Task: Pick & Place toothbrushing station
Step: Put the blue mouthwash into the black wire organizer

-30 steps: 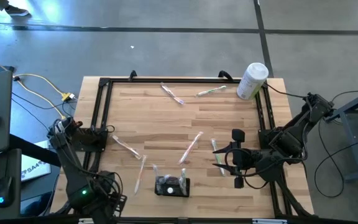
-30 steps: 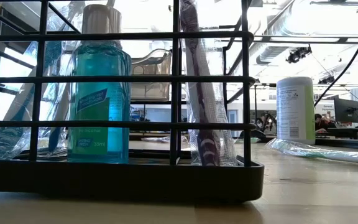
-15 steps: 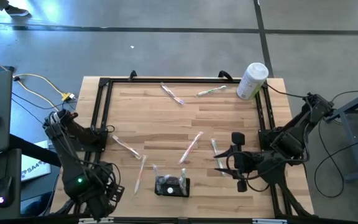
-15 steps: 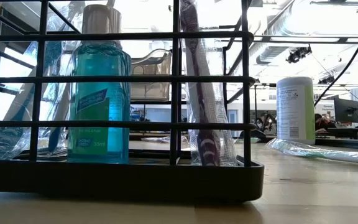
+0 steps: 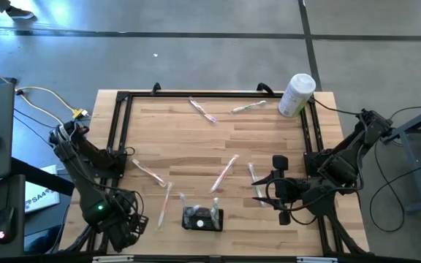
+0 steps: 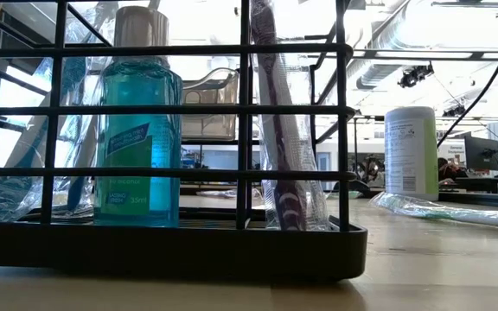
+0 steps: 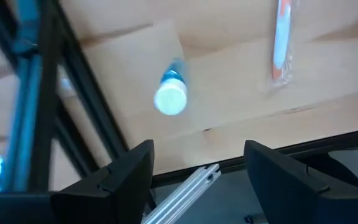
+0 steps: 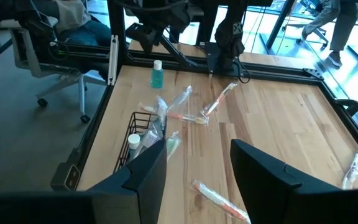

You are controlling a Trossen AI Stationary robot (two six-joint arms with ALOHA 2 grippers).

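— Where was the toothbrushing station (image 5: 202,218) when you looked?

— It sat on the worktop (image 5: 196,139) near the front edge, roughly in the middle. It was a low black wire holder, and in the low view a blue mouthwash bottle (image 6: 137,142) and a wrapped toothbrush (image 6: 284,130) stood upright inside it. Neither arm touched it.

— And the left claw (image 7: 197,171)?

— I had it low at the front left corner, past the black frame rail. Its fingers stood wide apart with nothing between them. Its wrist camera looked down on a small blue bottle with a white cap (image 7: 170,94) standing on the wood, and on one wrapped brush (image 7: 281,37) farther off.

— The right claw (image 5: 262,188)?

— It hovered over the right part of the worktop, pointing toward the middle, well apart from the station. Its fingers were partly apart and held nothing. A wrapped brush (image 5: 253,175) lay just beside it.

— Anything else on the worktop?

— Several wrapped toothbrushes (image 5: 225,172) lay scattered about, and a tall white container (image 5: 296,94) stood at the far right corner.
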